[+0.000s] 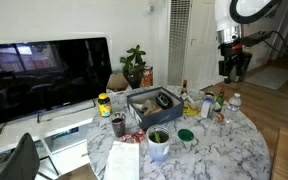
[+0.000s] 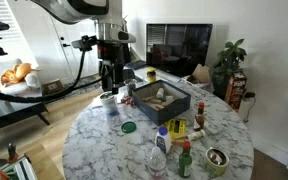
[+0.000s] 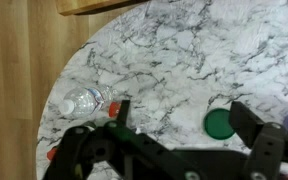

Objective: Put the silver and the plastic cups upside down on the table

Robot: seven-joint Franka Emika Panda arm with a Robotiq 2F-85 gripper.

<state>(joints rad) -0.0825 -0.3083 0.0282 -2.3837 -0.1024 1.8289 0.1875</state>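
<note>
Large dark television (image 1: 44, 75) on low white stand (image 1: 59, 125). Leafy potted plant (image 1: 134, 65) beside it, against white wall (image 1: 74, 15). Warm brown wood floor (image 3: 24, 70). Daylight through window (image 2: 24, 20). Dark chair back (image 1: 22, 160) in foreground.

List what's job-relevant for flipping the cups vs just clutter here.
Job:
silver cup
plastic tumbler
marble table
gripper, open

Clutter:
water bottle
green lid
dark cup
grey bin
yellow-lidded jar
TV
</note>
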